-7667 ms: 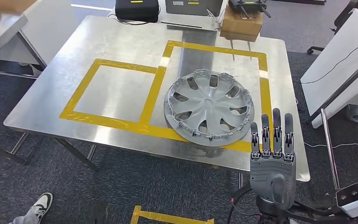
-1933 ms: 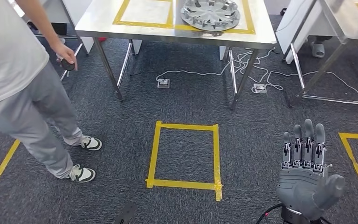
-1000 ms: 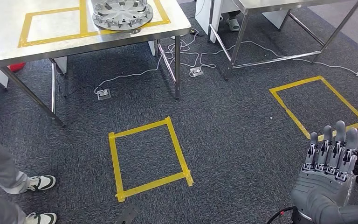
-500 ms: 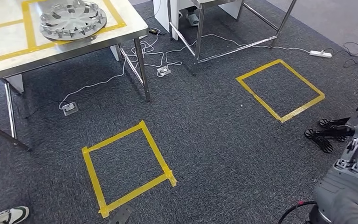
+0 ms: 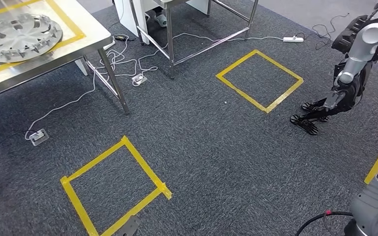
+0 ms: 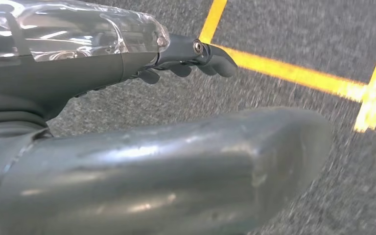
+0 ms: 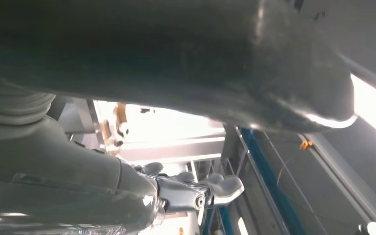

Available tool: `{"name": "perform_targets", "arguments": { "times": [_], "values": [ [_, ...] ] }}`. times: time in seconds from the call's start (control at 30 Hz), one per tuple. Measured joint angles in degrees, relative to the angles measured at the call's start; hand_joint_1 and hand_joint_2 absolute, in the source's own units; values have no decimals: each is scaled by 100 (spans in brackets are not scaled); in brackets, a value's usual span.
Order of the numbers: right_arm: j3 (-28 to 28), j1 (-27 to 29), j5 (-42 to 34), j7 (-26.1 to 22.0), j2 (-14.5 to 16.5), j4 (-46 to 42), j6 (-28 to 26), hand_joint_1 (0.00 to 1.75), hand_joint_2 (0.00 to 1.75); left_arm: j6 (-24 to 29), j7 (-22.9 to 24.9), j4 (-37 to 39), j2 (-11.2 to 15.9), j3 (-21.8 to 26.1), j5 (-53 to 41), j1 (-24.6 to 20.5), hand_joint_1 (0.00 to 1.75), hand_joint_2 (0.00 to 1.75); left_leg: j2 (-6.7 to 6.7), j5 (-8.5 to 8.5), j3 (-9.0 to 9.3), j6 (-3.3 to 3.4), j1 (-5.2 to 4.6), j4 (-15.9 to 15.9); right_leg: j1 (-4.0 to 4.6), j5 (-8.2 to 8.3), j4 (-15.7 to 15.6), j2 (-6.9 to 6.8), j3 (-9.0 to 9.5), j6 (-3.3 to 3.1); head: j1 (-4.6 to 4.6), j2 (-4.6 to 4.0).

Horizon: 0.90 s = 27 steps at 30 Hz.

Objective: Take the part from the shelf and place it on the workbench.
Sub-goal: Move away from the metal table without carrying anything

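The fingers [image 6: 210,51] of the left hand [image 6: 142,147] are bent a little and grasp nothing; the hand hangs over grey carpet [image 5: 216,147] crossed by yellow tape [image 6: 293,73]. The fingers [image 7: 215,188] of the right hand [image 7: 127,191] are loosely curled, also with nothing inside, in front of bright light and a blue frame [image 7: 269,191]. No writing can be read. The part [image 5: 19,37], a grey wheel cover, lies flat on the steel bench [image 5: 54,54], inside a yellow taped square. Another robot [image 5: 354,64] stands on the carpet, well apart from the bench.
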Motion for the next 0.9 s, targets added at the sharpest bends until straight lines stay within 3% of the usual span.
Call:
{"name": "perform_targets", "arguments": {
  "times": [0.03, 0.1, 0.17, 0.23, 0.27, 0.33, 0.4, 0.47, 0.53, 0.57, 0.63, 0.7, 0.73, 0.77, 0.8, 0.83, 0.9],
  "values": [
    [-19, 10, 0, -14, 2, 5, 23, 0, 0, -4, 5, -2, -11, -1, -4, 0, 0, 0, 16, -21, 26, -33, 13, -17, -3, 6, -41, 50, 22, -33, -2, 0],
    [-45, 13, 1, -29, 6, 8, 44, 0, 0, -7, 4, -5, -26, -1, -12, -4, 0, 0, -287, -145, 20, -69, 36, 112, -18, 37, -159, 150, 115, -102, -19, -1],
    [-61, 7, -1, -39, 10, 19, 51, 0, 0, -13, 10, -6, -31, -2, -14, 7, 0, 0, -695, -426, -276, -65, 34, 700, -27, 47, -226, 260, 190, -168, -50, -1],
    [-69, 9, -2, -41, 17, 43, 55, 0, 0, -21, 20, -4, -31, -3, -13, 40, 0, 0, -767, -614, -724, -59, 16, 1372, -19, 30, -226, 422, 208, -207, -73, -1],
    [-72, 12, -1, -41, 21, 55, 55, 0, 0, -23, 22, -3, -30, -3, -12, 55, 0, 0, -755, -554, -860, -59, 12, 1491, -14, 18, -222, 513, 219, -213, -82, -1],
    [-77, 13, -1, -41, 23, 72, 55, 0, 0, -23, 23, -1, -28, -3, -13, 66, 0, 0, -804, -101, -822, -46, 16, 1118, -13, -21, -197, 695, 261, -203, -95, 0],
    [-82, 10, -2, -41, 27, 82, 55, 0, 0, -23, 23, 2, -20, -3, -12, 69, 0, 0, -1126, 324, -584, -20, 46, 470, -24, -89, -136, 848, 286, -161, -104, -1],
    [-99, 9, -3, -41, 35, 91, 60, 0, 0, -25, 24, 5, -13, -4, -11, 71, 0, 0, -1345, 373, -427, -3, 56, 136, -58, -128, -84, 995, 250, -93, -113, -1],
    [-122, 12, -2, -42, 42, 93, 67, 0, 0, -26, 25, 7, -8, -6, -11, 69, 0, 0, -1223, 322, -363, 16, 44, 41, -91, -122, -88, 1155, 208, -23, -125, 0],
    [-131, 16, -1, -42, 43, 92, 69, 0, 0, -25, 24, 8, -4, -6, -12, 68, 0, 0, -1137, 325, -335, 34, 47, 7, -91, -135, -74, 1137, 197, 4, -125, -1],
    [-138, 6, 0, -43, 43, 91, 70, 0, 0, -26, 22, 9, -8, -6, -13, 65, 0, 0, -930, 315, -258, 78, 58, -58, -78, -302, 221, 825, 50, 67, -103, -1],
    [-142, 7, -3, -43, 46, 99, 75, 0, 0, -32, 32, 12, -11, -7, -17, 74, 0, 0, -705, 271, -199, 111, 42, -80, -101, -614, 923, 458, -321, 140, -75, -1],
    [-142, 25, -10, -45, 49, 109, 83, 0, 0, -39, 40, 15, -8, -7, -22, 80, 0, 0, -594, 245, -180, 114, 37, -80, -126, -723, 1263, 394, -517, 170, -72, -1],
    [-143, 59, -29, -57, 52, 124, 97, 0, 0, -49, 49, 18, -3, -7, -29, 80, 0, 0, -494, 218, -158, 110, 33, -80, -150, -732, 1453, 370, -641, 192, -69, 0],
    [-144, 103, -64, -87, 57, 144, 122, 0, 0, -66, 51, 20, 0, -7, -40, 73, 0, 0, -406, 190, -132, 99, 32, -79, -172, -629, 1431, 355, -656, 206, -69, 0],
    [-148, 156, -113, -137, 66, 167, 155, 0, 0, -81, 44, 22, -3, -7, -55, 56, 0, 0, -331, 161, -97, 84, 32, -80, -187, -428, 1188, 327, -555, 210, -69, 0],
    [-155, 263, -202, -265, 94, 218, 236, 0, 0, -120, 18, 22, -12, -8, -100, -2, 0, 0, -226, 104, -31, 44, 25, -84, -171, -40, 437, 128, -197, 195, -66, -1]
  ]
}}
